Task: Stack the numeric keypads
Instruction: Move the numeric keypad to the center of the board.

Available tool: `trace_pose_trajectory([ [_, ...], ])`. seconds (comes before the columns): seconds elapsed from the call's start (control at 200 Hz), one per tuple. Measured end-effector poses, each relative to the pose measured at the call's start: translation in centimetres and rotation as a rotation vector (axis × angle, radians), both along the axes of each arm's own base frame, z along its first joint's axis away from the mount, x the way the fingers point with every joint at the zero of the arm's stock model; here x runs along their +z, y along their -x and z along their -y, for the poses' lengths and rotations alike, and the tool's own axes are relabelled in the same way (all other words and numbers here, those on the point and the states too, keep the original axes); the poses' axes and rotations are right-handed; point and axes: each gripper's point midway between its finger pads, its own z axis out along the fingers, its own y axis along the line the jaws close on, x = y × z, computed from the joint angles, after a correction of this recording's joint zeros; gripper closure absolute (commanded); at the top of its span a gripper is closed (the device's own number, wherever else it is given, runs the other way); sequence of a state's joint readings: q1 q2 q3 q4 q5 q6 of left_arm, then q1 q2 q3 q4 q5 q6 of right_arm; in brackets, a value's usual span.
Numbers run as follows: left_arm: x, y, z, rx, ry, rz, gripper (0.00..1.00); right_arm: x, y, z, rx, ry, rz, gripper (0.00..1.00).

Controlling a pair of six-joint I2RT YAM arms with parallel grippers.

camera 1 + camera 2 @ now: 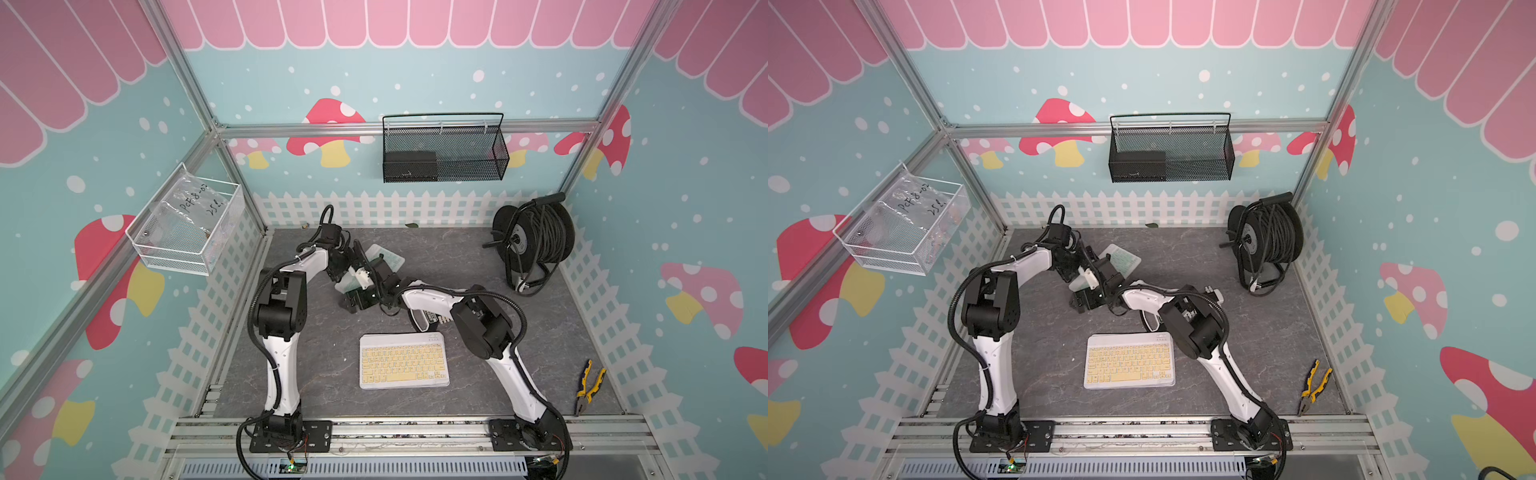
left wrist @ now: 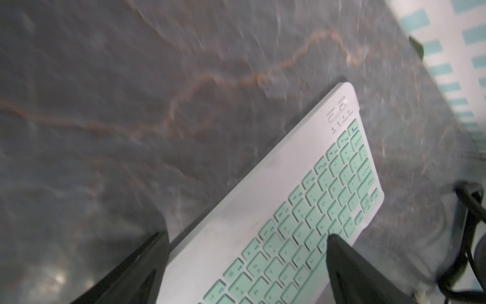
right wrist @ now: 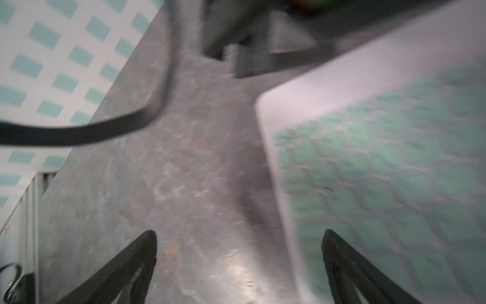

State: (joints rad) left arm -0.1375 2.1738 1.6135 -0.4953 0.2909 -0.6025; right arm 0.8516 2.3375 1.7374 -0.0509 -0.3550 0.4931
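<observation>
The left gripper (image 2: 244, 234) stands wide, one finger over the table (image 1: 478, 374) and the other over the keys, straddling a long edge of the mint keypad (image 1: 388, 257). That keypad sits beyond centre, keys up, its long axis running diagonally from near-left to far-right; the arms hide its middle in both top views. The right gripper (image 3: 239, 231) is spread wide too and holds nothing, straddling a short edge of the mint keypad. Whether either gripper touches it I cannot tell. Nearer, at centre, the yellow keypad (image 1: 403, 361) lies flat, keys up, long axis left to right, square to the table's front edge. Far right stands a reel (image 1: 534, 245); pliers (image 1: 589, 386) lie near right.
</observation>
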Motion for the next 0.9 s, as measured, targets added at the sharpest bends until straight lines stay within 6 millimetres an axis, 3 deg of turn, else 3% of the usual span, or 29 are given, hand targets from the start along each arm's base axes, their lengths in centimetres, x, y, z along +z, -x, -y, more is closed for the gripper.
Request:
trace_pose_trajectory([
  [0.095, 0.0, 2.1, 1.9, -0.047, 0.024, -0.042, 0.04, -0.6, 3.8, -1.7, 0.086, 0.012, 0.002, 0.00],
  [0.18, 0.1, 2.9, 1.7, -0.045, 0.033, -0.068, 0.04, -0.3, 4.1, -1.1, 0.086, 0.041, 0.034, 0.00],
  [0.285, 0.6, 3.0, -0.4, 0.008, 0.045, -0.076, 0.04, 2.5, 2.3, 1.0, 0.035, 0.068, 0.127, 0.00],
  [0.48, 3.4, 2.9, -4.9, 0.120, 0.083, -0.029, 0.04, 12.4, -2.3, 5.6, -0.121, 0.029, 0.343, 0.00],
  [0.575, 4.7, 3.5, -5.4, 0.142, 0.099, -0.008, 0.04, 14.7, -5.3, 7.9, -0.192, 0.016, 0.389, 0.00],
  [0.72, 4.6, 6.9, -3.8, 0.125, 0.106, -0.043, 0.04, 13.3, -12.0, 11.7, -0.304, 0.051, 0.371, 0.00],
  [0.836, 3.6, 10.4, -1.6, 0.093, 0.102, -0.104, 0.04, 9.9, -17.5, 14.6, -0.374, 0.096, 0.317, 0.00],
  [0.901, 3.1, 11.9, -0.7, 0.082, 0.102, -0.134, 0.04, 7.6, -19.4, 16.2, -0.402, 0.120, 0.279, 0.00],
])
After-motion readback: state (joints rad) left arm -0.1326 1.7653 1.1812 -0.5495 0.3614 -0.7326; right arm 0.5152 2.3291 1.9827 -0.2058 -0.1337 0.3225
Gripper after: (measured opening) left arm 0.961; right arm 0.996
